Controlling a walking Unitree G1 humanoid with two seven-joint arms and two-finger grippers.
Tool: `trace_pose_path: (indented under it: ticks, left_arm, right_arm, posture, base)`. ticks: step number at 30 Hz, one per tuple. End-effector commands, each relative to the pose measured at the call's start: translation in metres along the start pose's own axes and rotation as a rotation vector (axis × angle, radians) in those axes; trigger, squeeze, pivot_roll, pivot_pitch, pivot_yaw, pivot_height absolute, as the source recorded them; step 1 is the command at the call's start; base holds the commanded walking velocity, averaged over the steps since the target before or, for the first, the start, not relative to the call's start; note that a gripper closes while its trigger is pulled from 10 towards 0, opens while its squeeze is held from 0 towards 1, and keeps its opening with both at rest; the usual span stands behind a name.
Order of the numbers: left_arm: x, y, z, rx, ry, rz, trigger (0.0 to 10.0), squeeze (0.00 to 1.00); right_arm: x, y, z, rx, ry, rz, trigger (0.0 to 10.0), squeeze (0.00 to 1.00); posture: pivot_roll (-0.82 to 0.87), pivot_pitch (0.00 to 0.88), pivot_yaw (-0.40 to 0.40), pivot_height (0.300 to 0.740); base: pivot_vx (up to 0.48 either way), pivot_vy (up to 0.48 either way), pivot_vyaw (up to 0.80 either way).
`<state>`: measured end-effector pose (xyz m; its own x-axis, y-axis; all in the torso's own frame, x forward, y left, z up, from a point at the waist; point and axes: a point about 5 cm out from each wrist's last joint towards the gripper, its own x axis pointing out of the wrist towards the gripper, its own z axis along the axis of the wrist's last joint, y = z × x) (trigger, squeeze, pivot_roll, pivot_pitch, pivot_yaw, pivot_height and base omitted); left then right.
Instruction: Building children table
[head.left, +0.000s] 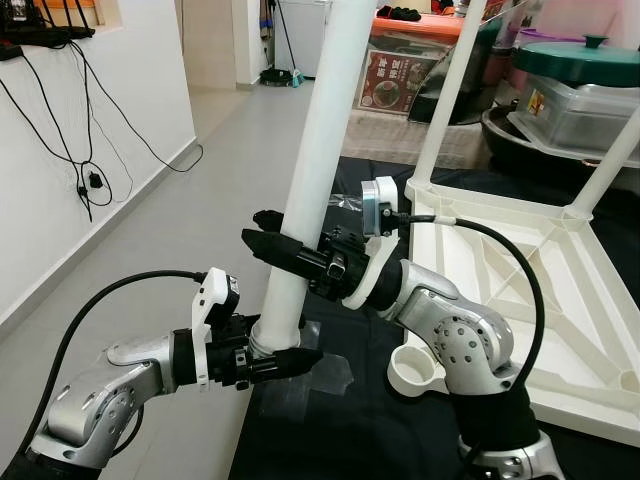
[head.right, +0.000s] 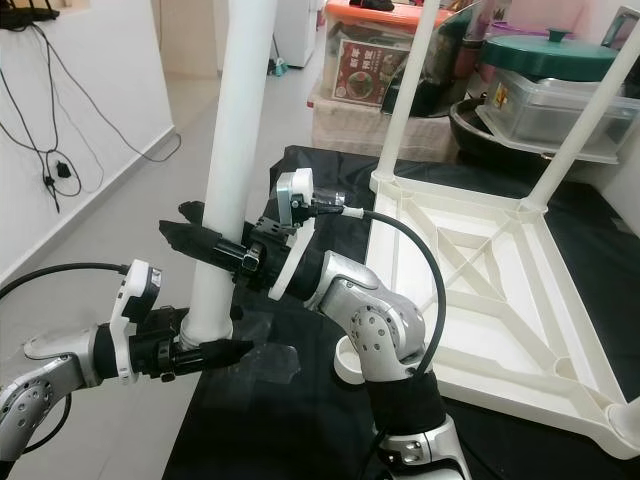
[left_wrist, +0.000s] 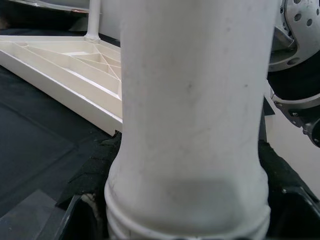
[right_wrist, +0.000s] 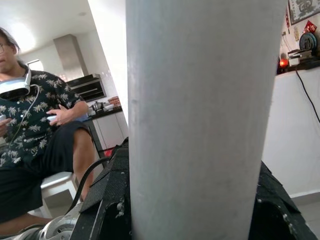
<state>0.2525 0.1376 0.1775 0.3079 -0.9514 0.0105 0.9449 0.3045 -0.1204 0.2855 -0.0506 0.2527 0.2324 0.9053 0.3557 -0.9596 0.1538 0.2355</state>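
Observation:
A long white table leg (head.left: 322, 150) stands nearly upright, held by both grippers with its lower end down at the black mat. My left gripper (head.left: 282, 358) is shut on its lower end, just above the threaded tip (left_wrist: 190, 220). Higher up, my right gripper (head.left: 288, 252) is shut on the leg's middle, one black finger on either side (right_wrist: 112, 192). The white tabletop (head.left: 530, 270) lies upside down on the mat to the right, with other legs (head.left: 452, 90) standing up from its corners. Its near corner socket (head.left: 413, 371) is open, to the right of the held leg's tip.
The black mat (head.left: 330, 430) covers the work table under the table parts. A white wall with hanging cables (head.left: 85, 175) runs along the left. Storage boxes and a green-lidded pot (head.left: 580, 62) crowd the back right. A seated person (right_wrist: 37, 125) appears in the right wrist view.

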Motion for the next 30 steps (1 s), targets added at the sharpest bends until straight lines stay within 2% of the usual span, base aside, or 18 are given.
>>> trace_pose_path:
  ticks: [1,2,3,4,5,6,7,8,10,11,14,23,25,26,30]
  left_arm:
    - [0.001,-0.001,-0.003,-0.013,-0.003,0.017,0.0,0.00]
    - [0.001,-0.001,-0.003,-0.013,-0.003,0.017,0.0,0.00]
    - [-0.001,0.002,-0.002,0.004,-0.003,0.046,0.0,0.00]
    - [-0.001,0.002,-0.002,0.004,-0.003,0.046,0.0,0.00]
    - [-0.003,0.002,0.000,0.018,-0.002,0.063,4.2,0.00]
    - [-0.005,0.004,0.001,0.038,0.001,0.093,9.8,0.00]
    - [-0.005,0.004,0.001,0.038,0.001,0.093,9.8,0.00]
    - [-0.006,0.005,0.002,0.055,0.007,0.121,10.0,0.00]
    - [-0.007,0.006,0.003,0.067,0.011,0.139,10.0,0.00]
    - [-0.009,0.009,0.002,0.086,0.022,0.169,10.0,0.00]
    - [-0.010,0.015,-0.005,0.131,0.095,0.246,10.0,0.00]
    - [-0.008,0.018,-0.007,0.169,0.122,0.262,10.0,0.00]
    - [-0.008,0.022,-0.007,0.191,0.120,0.284,10.0,0.00]
    - [-0.008,0.022,-0.007,0.191,0.120,0.284,10.0,0.00]
    - [-0.004,0.023,-0.009,0.208,0.119,0.292,10.0,0.00]
  right_arm:
    - [0.003,-0.004,0.004,-0.039,-0.001,-0.066,10.0,0.00]
    - [0.003,-0.004,0.004,-0.039,-0.001,-0.066,10.0,0.00]
    - [0.000,-0.016,0.004,-0.053,0.005,-0.192,10.0,0.25]
    - [0.000,-0.016,0.004,-0.053,0.005,-0.192,10.0,0.25]
    - [-0.003,-0.021,0.004,-0.061,0.007,-0.256,10.0,1.00]
    - [-0.007,-0.027,0.001,-0.077,0.038,-0.333,10.0,1.00]
    - [-0.007,-0.027,0.001,-0.077,0.038,-0.333,10.0,1.00]
    - [-0.011,-0.031,-0.001,-0.087,0.065,-0.393,10.0,0.91]
    - [-0.013,-0.033,-0.002,-0.093,0.082,-0.430,10.0,0.91]
    - [-0.016,-0.035,-0.005,-0.086,0.100,-0.472,10.0,0.00]
    - [-0.019,-0.036,-0.016,-0.055,0.124,-0.538,10.0,0.00]
    - [-0.014,-0.032,-0.023,0.020,0.108,-0.539,10.0,0.00]
    - [-0.008,-0.027,-0.027,0.118,0.072,-0.529,10.0,0.00]
    - [-0.008,-0.027,-0.027,0.118,0.072,-0.529,10.0,0.00]
    - [-0.002,-0.021,-0.030,0.213,0.036,-0.516,10.0,0.00]
  posture:
    - [0.06,0.000,-0.087,0.740]
    - [0.06,0.000,-0.087,0.740]
    - [0.06,0.000,-0.087,0.740]
    - [0.06,0.000,-0.087,0.740]
    - [0.06,0.000,-0.088,0.740]
    - [0.06,0.000,-0.089,0.740]
    - [0.06,0.000,-0.089,0.740]
    - [0.06,0.000,-0.089,0.740]
    - [0.06,0.000,-0.089,0.740]
    - [0.06,0.000,-0.089,0.740]
    - [0.06,0.000,-0.092,0.740]
    - [0.06,0.000,-0.090,0.740]
    - [0.05,0.000,-0.090,0.740]
    - [0.05,0.000,-0.090,0.740]
    - [0.05,0.000,-0.090,0.740]
  base:
    - [0.000,0.000,0.00]
    - [0.000,0.000,0.00]
    - [0.000,0.000,0.00]
    - [0.000,0.000,0.00]
    - [0.000,0.000,0.00]
    - [0.000,0.000,0.00]
    - [0.000,0.000,0.00]
    - [0.000,0.000,0.00]
    - [0.000,0.000,0.00]
    - [0.000,0.000,0.00]
    - [0.000,0.000,0.00]
    - [0.000,0.000,0.00]
    - [0.000,0.000,0.00]
    - [0.000,0.000,0.00]
    - [0.000,0.000,0.00]
